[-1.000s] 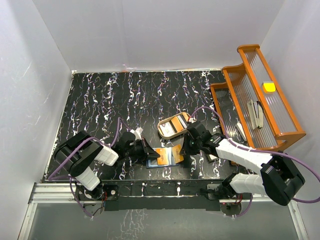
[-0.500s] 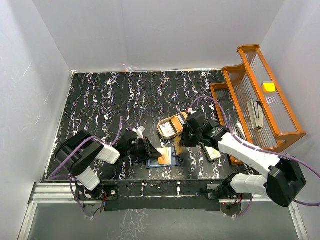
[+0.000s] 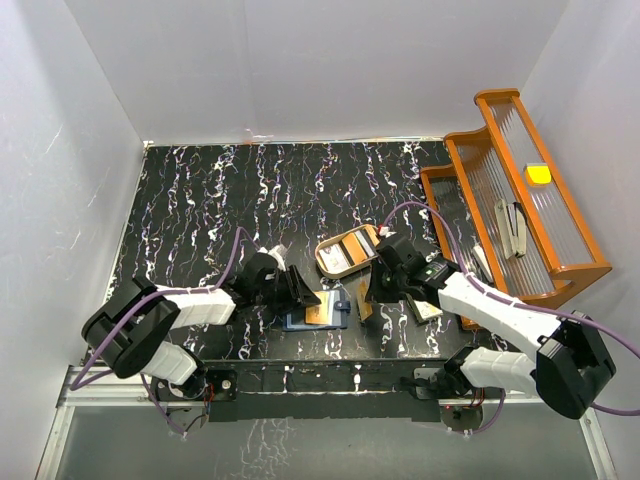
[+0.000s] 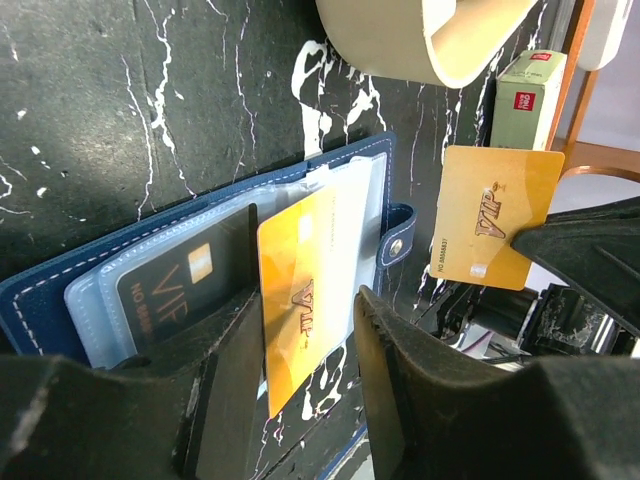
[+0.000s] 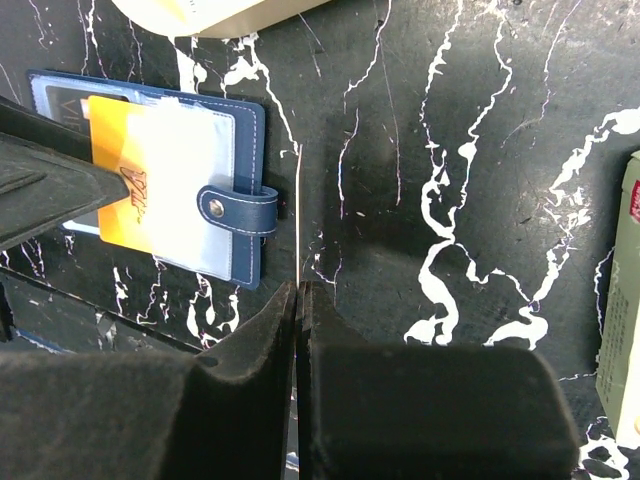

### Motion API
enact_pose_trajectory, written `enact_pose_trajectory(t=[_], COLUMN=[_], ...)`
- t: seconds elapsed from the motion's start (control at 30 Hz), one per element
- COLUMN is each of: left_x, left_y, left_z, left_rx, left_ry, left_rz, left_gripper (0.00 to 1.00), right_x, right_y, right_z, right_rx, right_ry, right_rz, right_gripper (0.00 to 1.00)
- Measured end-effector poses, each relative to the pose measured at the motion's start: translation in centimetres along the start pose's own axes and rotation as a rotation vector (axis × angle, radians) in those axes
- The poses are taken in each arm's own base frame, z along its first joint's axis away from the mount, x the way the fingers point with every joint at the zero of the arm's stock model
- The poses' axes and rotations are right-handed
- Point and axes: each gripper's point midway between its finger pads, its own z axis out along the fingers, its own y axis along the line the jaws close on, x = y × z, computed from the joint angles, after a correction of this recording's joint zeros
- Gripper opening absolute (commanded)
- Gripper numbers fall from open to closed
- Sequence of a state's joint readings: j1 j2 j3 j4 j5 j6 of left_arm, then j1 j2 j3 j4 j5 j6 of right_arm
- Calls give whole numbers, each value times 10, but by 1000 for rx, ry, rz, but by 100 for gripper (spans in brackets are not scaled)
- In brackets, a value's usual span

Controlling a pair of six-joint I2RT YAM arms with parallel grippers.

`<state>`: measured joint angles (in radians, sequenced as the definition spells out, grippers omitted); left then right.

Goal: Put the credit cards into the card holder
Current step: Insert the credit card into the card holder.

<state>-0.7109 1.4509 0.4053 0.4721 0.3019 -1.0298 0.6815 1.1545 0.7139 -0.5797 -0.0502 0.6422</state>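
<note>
The navy card holder (image 4: 350,160) lies open on the black mat, also seen from above (image 3: 338,320). An orange credit card (image 4: 300,290) sits partly in its clear sleeve, next to a black card (image 4: 170,290). My left gripper (image 4: 308,300) straddles the orange card's free end, open, with a gap on the right side. My right gripper (image 5: 300,285) is shut on a second orange credit card (image 4: 495,215). It shows edge-on (image 5: 298,220) in the right wrist view, held upright just right of the holder's snap tab (image 5: 235,205).
A tan rounded tray (image 3: 347,251) lies just behind the holder. An orange rack (image 3: 520,200) fills the right side. A pale box with a red label (image 4: 527,95) sits by the rack, just to the right of my right gripper (image 3: 368,295).
My left gripper opened and let go of the orange card in the holder. My right gripper lifted the second orange card and drew it a little to the right.
</note>
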Motion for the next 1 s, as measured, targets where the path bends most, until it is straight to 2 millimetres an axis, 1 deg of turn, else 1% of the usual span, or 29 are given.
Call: enact_pose_trajectory(t=[0.1,0.17,0.23,0.3,0.47,0.67,1.0], left_x=[-2,-3,-5,-6,-11,-14,-19], left_y=[1,1,1,-1,2,10,20], left_z=[-1,0,-1,-2,-8,-19,-28], left_rx=[-25,-37,-47,-52,-102,-168,-258], left_ry=[-2,-2,-1,-3,-17,-37,-51], left_rz=[0,3,10,23,48,63,77], left_gripper=[41,43,49,51,54,57,60], right_x=[2,3,5,7,7,13,20], right_y=[-1,0,0,0,4,6,12], right_z=[2,5,8,11,14,18,24], right_rx=[-1,-12,-13,-10,-25,-28,-35], right_ry=[5,5,16,28,23,37,54], right_rz=[0,0,1,3,7,6,-9], right_gripper=[0,0,0,0,0,0,0])
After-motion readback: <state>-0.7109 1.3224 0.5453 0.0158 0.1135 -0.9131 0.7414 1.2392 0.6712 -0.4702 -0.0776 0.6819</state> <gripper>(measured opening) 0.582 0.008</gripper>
